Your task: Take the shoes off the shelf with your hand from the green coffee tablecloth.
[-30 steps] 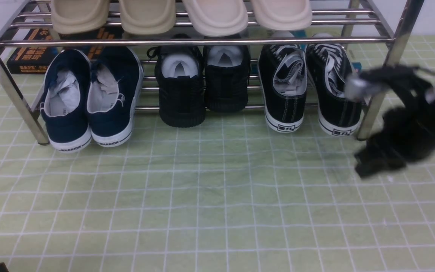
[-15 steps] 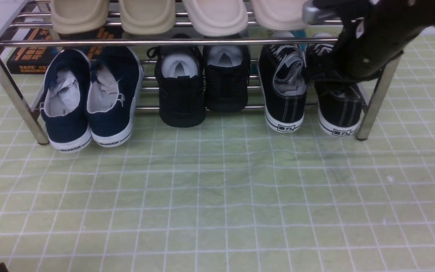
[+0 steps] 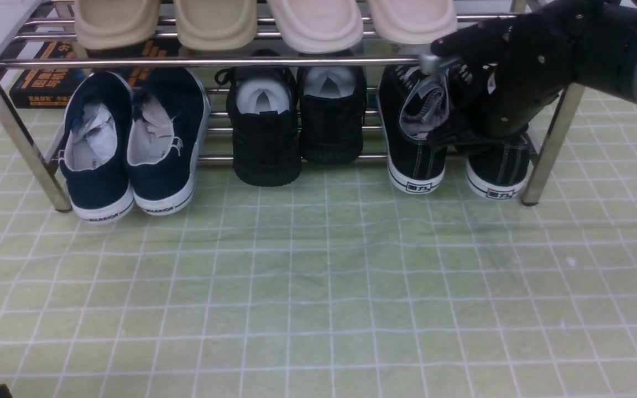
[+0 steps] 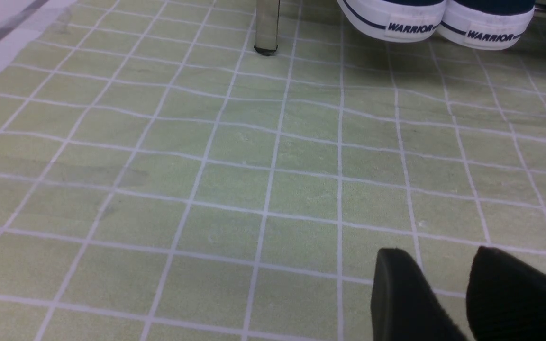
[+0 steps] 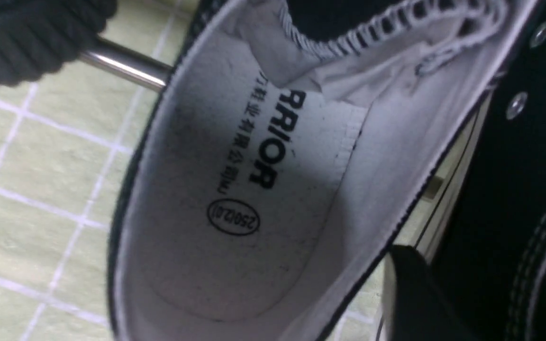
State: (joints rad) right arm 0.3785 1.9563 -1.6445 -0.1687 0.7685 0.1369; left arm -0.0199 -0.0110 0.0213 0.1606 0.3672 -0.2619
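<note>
The pair of black canvas low-top sneakers [image 3: 416, 160] with white laces and white soles sits on the lower tier of the two-tier shiny steel-tube shoe rack [image 3: 296, 61], at its right end. Their long axes run from the rack's front to its back, toes pointing under the upper tier and heels facing the near side, overhanging the rack's front edge. The right shoe slants, its toe angled toward the rack's left; the left one lies straighter.

Their cloth is matt, with pale double stitching down the heels and smooth, curved white rubber around the base. In the right wrist view, the lining is soft, pale and creased, with dark print on the insole.

The black jointed right hand [image 5: 481, 272] is spread at the rack's right end, over the right sneaker. One finger is by the gap between the two shoes, the other by the right shoe's opening; contact is unclear. The black left hand [image 4: 429, 251] is parted, out in front of the rack's left end.

Left of centre on the rack's lower tier are navy canvas slip-ons [image 3: 161, 166]; at its centre, all-black textured shoes [image 3: 266, 146]. Rounded cream clogs [image 3: 316, 25] line its upper tier. Beneath and before the rack spreads a wrinkled pale green cloth [image 3: 307, 276] with thin white grid lines.
</note>
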